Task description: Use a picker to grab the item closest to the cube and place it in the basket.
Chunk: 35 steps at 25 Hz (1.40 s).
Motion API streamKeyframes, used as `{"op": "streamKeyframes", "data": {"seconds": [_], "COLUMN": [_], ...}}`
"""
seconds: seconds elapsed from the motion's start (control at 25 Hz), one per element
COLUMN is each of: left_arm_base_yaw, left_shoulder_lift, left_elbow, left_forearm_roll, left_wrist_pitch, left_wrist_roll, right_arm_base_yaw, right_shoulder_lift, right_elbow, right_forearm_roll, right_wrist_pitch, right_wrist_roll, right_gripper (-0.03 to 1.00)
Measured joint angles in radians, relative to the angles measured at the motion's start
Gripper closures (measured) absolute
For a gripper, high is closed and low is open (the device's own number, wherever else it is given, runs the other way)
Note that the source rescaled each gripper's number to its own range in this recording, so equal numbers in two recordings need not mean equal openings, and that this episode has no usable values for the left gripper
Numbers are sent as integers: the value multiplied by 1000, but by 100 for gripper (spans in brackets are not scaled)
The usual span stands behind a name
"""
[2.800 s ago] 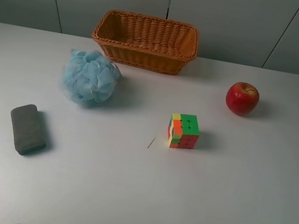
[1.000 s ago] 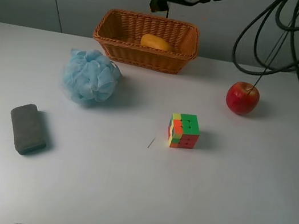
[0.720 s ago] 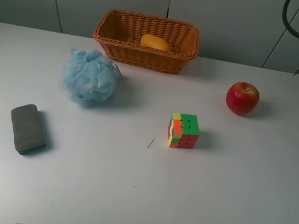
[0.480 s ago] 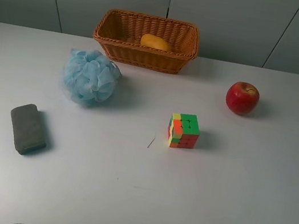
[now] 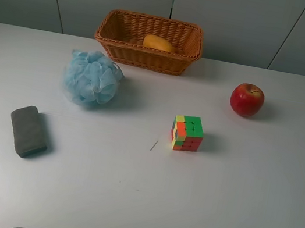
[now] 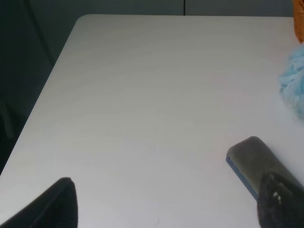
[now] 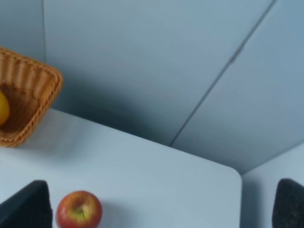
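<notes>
- The basket [image 5: 148, 41] stands at the far side of the table [image 5: 234, 187], against the grey wall panels.
- A yellow-orange item [image 5: 158, 43] lies inside the basket, partly behind its front rim; it also shows at the picture's edge in the right wrist view [image 7: 2, 108].
- The cube [image 5: 187, 133] sits near the middle of the table, with green on top and red, orange and yellow on its sides.
- The apple [image 5: 247, 100] rests right of and beyond the cube, apart from it, stem up.
- A blue pouf [image 5: 92, 78] lies left of the cube, just in front of the basket's left corner (near it, but whether they touch I cannot tell).
- A grey sponge [image 5: 28, 130] lies at the near left, well apart from the pouf; the left wrist view shows a blue layer under its grey top [image 6: 254, 164].
- A thin pale sliver [image 5: 154, 145] lies on the table just left of the cube.
- No arm shows in the high view.
- Left gripper [image 6: 166, 202]: the two dark fingertips [image 6: 52, 204] stand far apart at the picture's lower corners, spread wide, with nothing between them; one tip overlaps the sponge's end in that view.
- Right gripper [image 7: 156, 204]: its fingertips [image 7: 28, 204] likewise sit at opposite lower corners, wide and empty, facing the apple [image 7: 79, 210], the basket's end [image 7: 33, 99] and the wall.
</notes>
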Motion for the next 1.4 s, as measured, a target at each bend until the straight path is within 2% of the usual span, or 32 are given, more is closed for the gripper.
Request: {"op": "streamKeyframes", "data": {"seconds": [0.28,0.48,0.8,0.96,1.08,1.4], "left_arm_base_yaw": [0,0,0,0,0,0], "left_shoulder_lift": [0,0,0,0,0,0], "left_elbow": [0,0,0,0,0,0], "left_forearm_roll": [0,0,0,0,0,17], "left_wrist_pitch": [0,0,0,0,0,0], "left_wrist_roll": [0,0,0,0,0,0], "right_arm_base_yaw": [-2,-2,-2,-2,-2,-2], "right_shoulder_lift": [-379,-672,-1100,-1275,-1289,-1292], "right_elbow": [374,661,1030,1159,1213,1270], "right_forearm_roll": [-2,-46,-56,-55,-55,-48], "right_wrist_pitch": [-49,-79,-104,-98,-65,-109], "right_wrist_roll": [68,126,242,300,322,349], "right_gripper": [-3,-3,-3,-3,-3,-3]}}
